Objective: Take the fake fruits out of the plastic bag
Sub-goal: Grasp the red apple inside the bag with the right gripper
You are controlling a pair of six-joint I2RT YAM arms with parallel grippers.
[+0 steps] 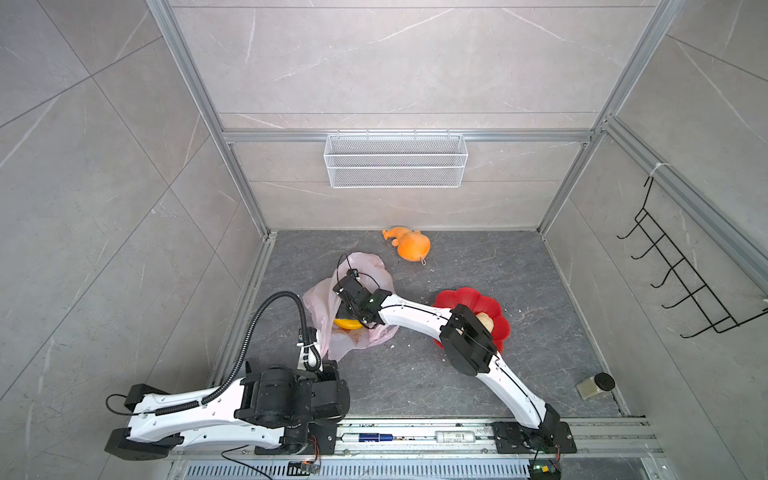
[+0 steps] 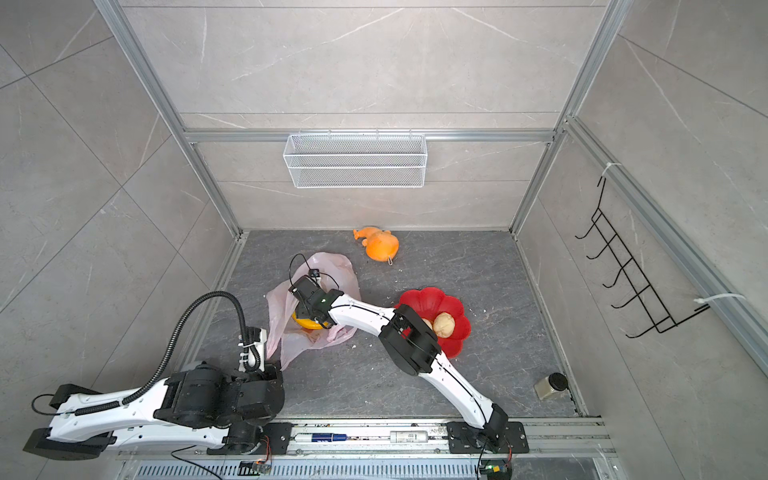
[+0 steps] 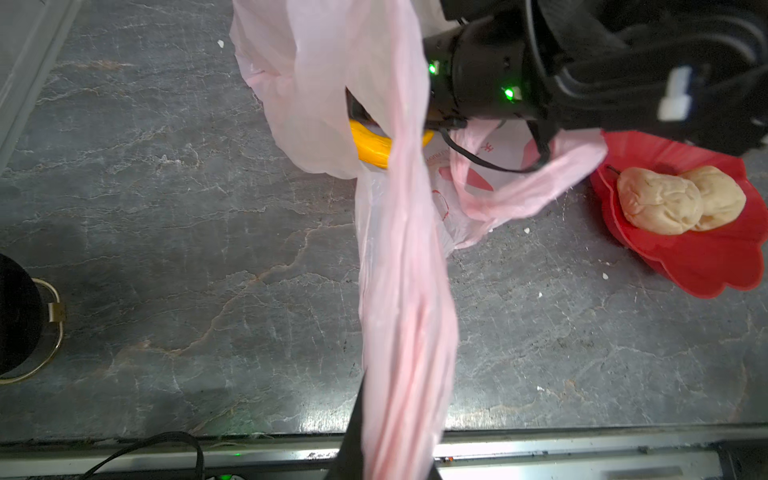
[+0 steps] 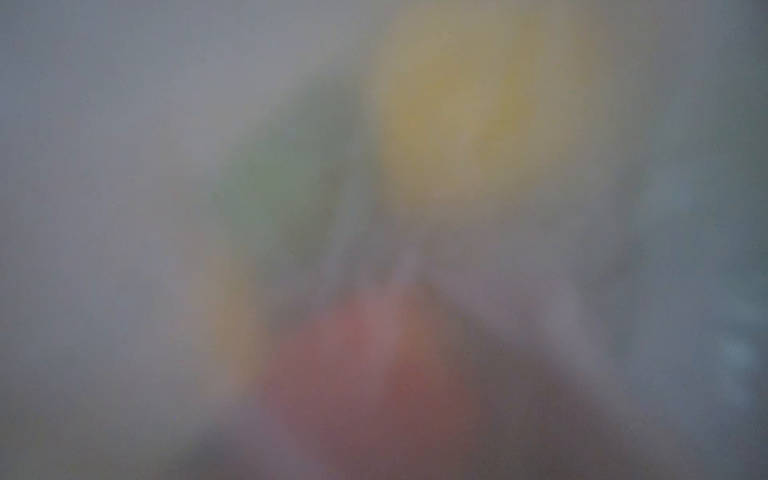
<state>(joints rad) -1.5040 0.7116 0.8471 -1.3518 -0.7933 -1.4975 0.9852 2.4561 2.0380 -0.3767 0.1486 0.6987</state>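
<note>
A: Where did things lie?
B: Two beige fruits (image 3: 660, 199) lay on the plate (image 3: 706, 266); the banana (image 3: 370, 145) sat inside the bag (image 3: 332, 83) on the desk (image 3: 166, 208). The left jaws pinched a strand of the bag, stretched taut.
A: And the right jaws?
B: Deep in the bag's mouth beside the banana. Spread or pressed together, I couldn't tell.
A: The risk?
B: They could nip the bag with the banana and drag it along.
</note>
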